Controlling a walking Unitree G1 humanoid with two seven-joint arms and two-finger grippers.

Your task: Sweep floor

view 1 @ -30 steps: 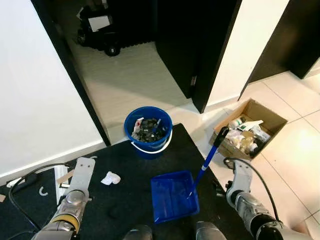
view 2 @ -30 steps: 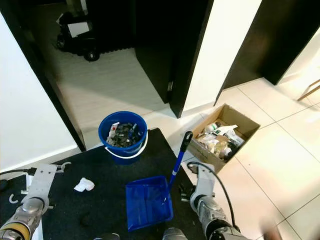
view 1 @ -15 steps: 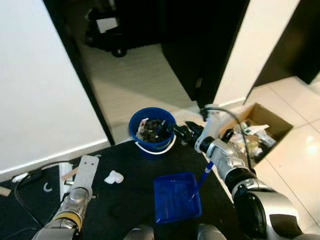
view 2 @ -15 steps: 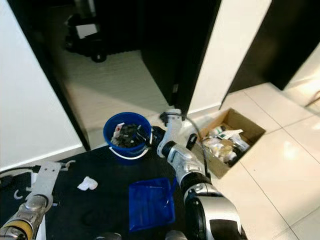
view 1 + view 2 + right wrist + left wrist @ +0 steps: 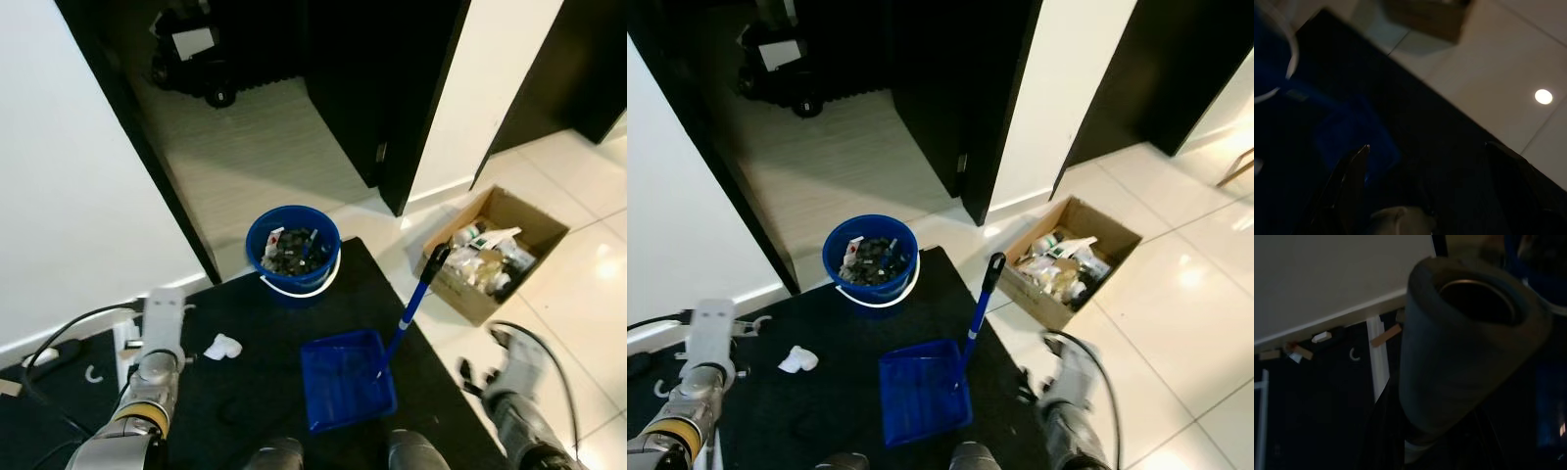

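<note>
Blue bucket (image 5: 292, 253) w/ white handle, blue dustpan (image 5: 348, 380) on black mat (image 5: 255, 392); brown box (image 5: 495, 253) right of bucket; white tiles (image 5: 588, 284).

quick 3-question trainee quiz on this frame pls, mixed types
1. True or false: the blue bucket is empty.
2. Multiple choice: the crumpled white paper lies on A) the white tiles, B) the black mat, C) the blue dustpan.
3. Short answer: what stands on the tiles past the mat's edge, on the robot's right?

Key
1. False: it holds dark and white scraps.
2. B, left of the dustpan, between it and the left end effector.
3. An open cardboard box filled with rubbish. The right end effector, low on that side, is open and holds nothing.
</note>
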